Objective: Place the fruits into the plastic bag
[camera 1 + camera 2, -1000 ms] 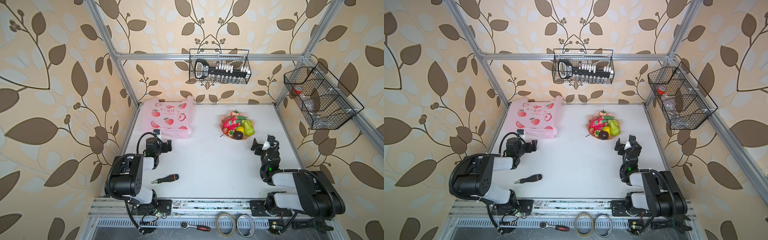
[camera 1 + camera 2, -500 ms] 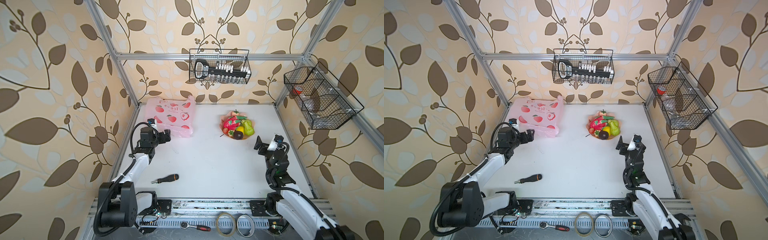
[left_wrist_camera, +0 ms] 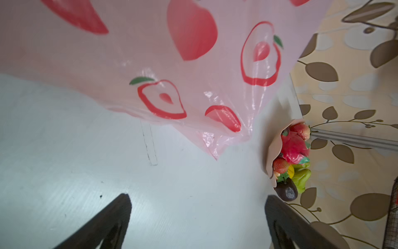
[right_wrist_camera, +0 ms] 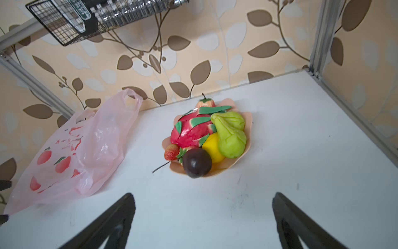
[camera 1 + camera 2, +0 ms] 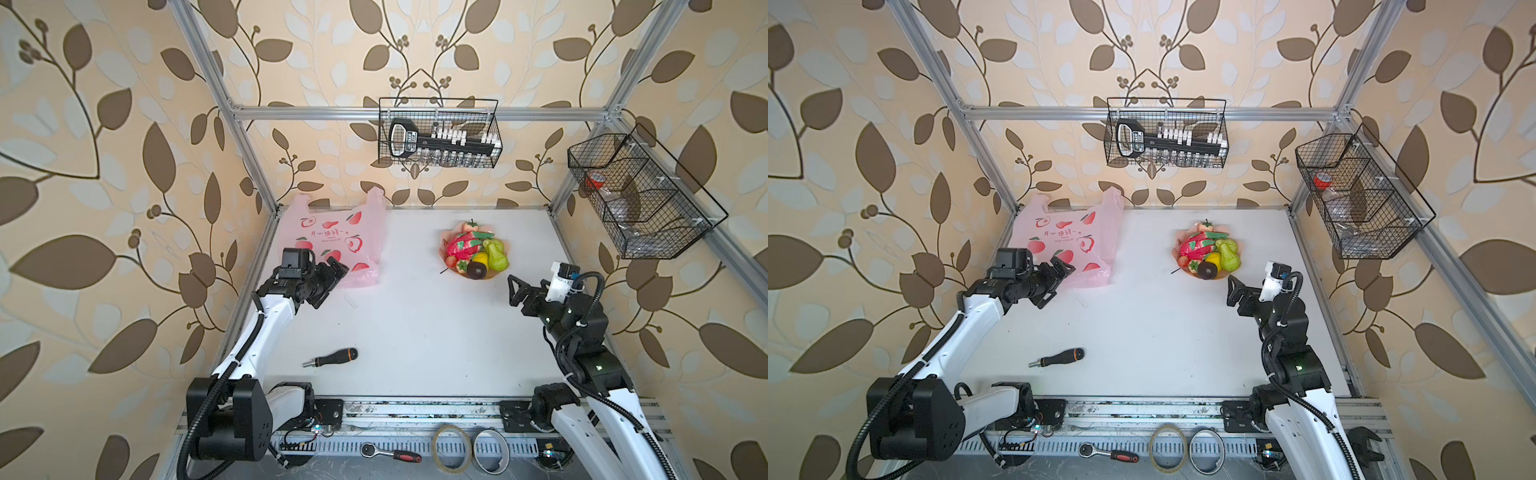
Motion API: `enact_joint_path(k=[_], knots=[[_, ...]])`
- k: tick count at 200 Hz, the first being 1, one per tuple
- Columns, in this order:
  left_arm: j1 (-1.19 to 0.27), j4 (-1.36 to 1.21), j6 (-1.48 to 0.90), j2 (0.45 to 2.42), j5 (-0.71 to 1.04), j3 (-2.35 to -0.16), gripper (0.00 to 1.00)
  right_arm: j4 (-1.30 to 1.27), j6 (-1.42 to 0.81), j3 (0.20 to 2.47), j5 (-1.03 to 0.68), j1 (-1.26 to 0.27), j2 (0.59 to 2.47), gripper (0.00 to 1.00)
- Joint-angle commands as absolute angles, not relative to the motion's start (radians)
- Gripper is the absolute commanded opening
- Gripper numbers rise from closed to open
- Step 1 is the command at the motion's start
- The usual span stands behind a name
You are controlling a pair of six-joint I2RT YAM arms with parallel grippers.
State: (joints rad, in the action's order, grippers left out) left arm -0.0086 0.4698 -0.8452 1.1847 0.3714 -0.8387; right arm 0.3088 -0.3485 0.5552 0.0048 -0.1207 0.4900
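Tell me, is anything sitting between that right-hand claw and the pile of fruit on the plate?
Nothing visible does. Only bare white table lies between the open right gripper and the fruits on the peach-coloured plate. The dark plum is the nearest fruit. The screwdriver lies well off to the side, on the left arm's side.

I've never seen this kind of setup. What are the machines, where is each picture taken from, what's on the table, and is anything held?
Two robot arms stand at a white table, each ending in a two-fingered gripper. Two pictures look down from overhead; two come from wrist cameras. On the table: a pink plastic bag, a plate of toy fruits, a screwdriver. The left gripper, near the bag, and the right gripper, near the plate, are both open. Nothing is held.
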Motion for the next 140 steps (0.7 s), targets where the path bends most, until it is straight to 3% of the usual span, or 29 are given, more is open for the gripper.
enact_joint_path(k=[1, 65, 140], knots=[[-0.042, 0.484, -1.012, 1.195, 0.422, -0.85, 0.99, 0.472, -0.345, 0.62, -0.089, -0.127, 0.469, 1.0], [-0.052, 0.423, -1.191, 1.291, 0.336, -0.835, 0.99, 0.564, -0.283, 0.691, -0.136, -0.126, 0.442, 1.0], [-0.051, 0.389, -1.239, 1.519, 0.201, -0.961, 0.98, 0.654, -0.192, 0.89, -0.191, -0.125, 0.623, 1.0]])
